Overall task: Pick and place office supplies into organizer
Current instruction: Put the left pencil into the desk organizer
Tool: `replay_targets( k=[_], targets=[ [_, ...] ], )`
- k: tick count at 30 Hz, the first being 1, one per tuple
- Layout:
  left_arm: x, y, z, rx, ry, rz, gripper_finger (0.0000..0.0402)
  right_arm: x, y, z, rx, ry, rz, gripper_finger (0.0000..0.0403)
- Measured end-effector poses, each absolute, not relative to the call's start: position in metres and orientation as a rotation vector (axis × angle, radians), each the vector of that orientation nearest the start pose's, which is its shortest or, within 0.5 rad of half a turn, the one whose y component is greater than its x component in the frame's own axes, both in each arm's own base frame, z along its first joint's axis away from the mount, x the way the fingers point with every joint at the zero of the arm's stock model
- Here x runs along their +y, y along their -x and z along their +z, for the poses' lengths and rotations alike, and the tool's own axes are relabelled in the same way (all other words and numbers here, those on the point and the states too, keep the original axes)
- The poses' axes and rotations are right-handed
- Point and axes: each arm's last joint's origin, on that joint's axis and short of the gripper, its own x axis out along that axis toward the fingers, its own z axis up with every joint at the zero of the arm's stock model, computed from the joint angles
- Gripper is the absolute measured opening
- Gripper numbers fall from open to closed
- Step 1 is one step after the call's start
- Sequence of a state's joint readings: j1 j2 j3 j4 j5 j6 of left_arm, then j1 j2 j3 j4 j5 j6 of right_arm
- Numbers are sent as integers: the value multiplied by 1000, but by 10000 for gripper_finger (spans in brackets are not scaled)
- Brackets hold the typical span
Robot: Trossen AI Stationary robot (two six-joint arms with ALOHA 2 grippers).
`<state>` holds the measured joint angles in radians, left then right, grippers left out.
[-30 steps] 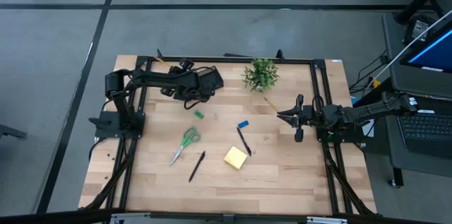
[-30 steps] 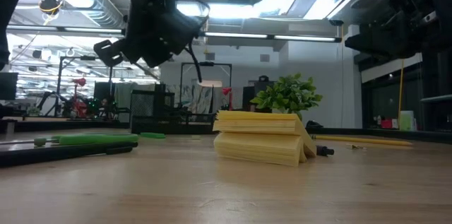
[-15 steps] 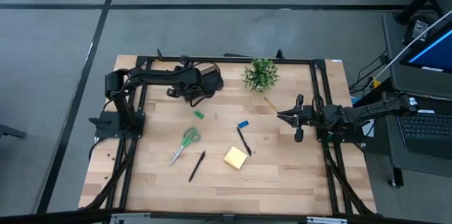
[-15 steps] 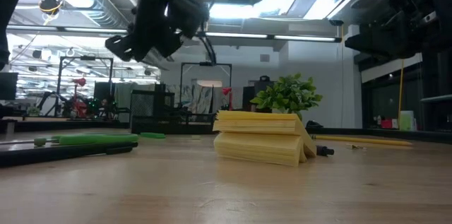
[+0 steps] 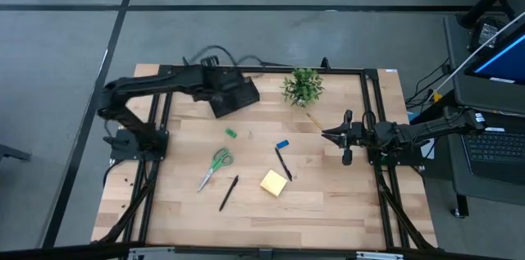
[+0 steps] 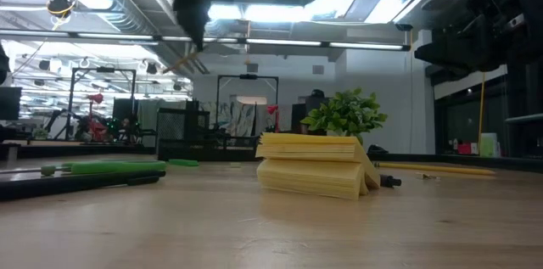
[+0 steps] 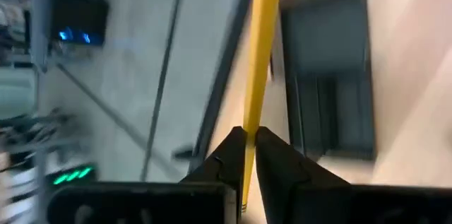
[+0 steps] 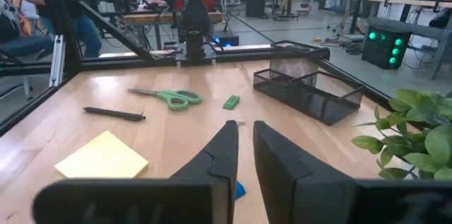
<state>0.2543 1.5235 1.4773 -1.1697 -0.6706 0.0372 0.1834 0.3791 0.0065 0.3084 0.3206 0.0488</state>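
Stretching across the black mesh two-compartment organizer (image 5: 234,96), your left gripper (image 7: 247,143) pinches a yellow wooden pencil (image 7: 258,54) above that box; the left wrist view and the low view show it. Your right gripper (image 5: 326,134), fingers nearly together and empty, waits well apart from the organizer, past the small green potted plant (image 5: 302,86). Green-handled scissors (image 5: 215,166), yellow sticky-note pad (image 5: 274,182) and black pens (image 5: 229,192) lie on the wooden table (image 5: 328,211).

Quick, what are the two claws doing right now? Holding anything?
Left gripper: shut on a yellow pencil, above the black organizer.
Right gripper: nearly shut, holding nothing, waiting at the table's right side.
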Motion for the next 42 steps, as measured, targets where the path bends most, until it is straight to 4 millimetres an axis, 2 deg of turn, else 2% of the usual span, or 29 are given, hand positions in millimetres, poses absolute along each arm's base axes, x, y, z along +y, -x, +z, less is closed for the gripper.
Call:
replay_targets(
  k=[3,6,17,21,27,34,42],
  targets=[
    [86,-262,347,1025,-211,774,22,13,-119,162,59,-33,-138,48],
    [84,-250,343,894,-173,755,22,13,-119,162,59,-33,-139,48],
    [82,-215,276,635,-146,804,22,13,-120,163,48,-37,-138,48],
    [87,-204,261,615,-124,841,22,13,-120,163,42,-40,-138,48],
    [96,-198,254,611,-41,826,22,13,-120,163,42,-39,-138,48],
    [107,-196,250,629,-3,859,22,13,-120,163,43,-39,-138,48],
    [114,-203,235,696,29,866,22,13,-120,163,49,-36,-138,48]
  ],
)
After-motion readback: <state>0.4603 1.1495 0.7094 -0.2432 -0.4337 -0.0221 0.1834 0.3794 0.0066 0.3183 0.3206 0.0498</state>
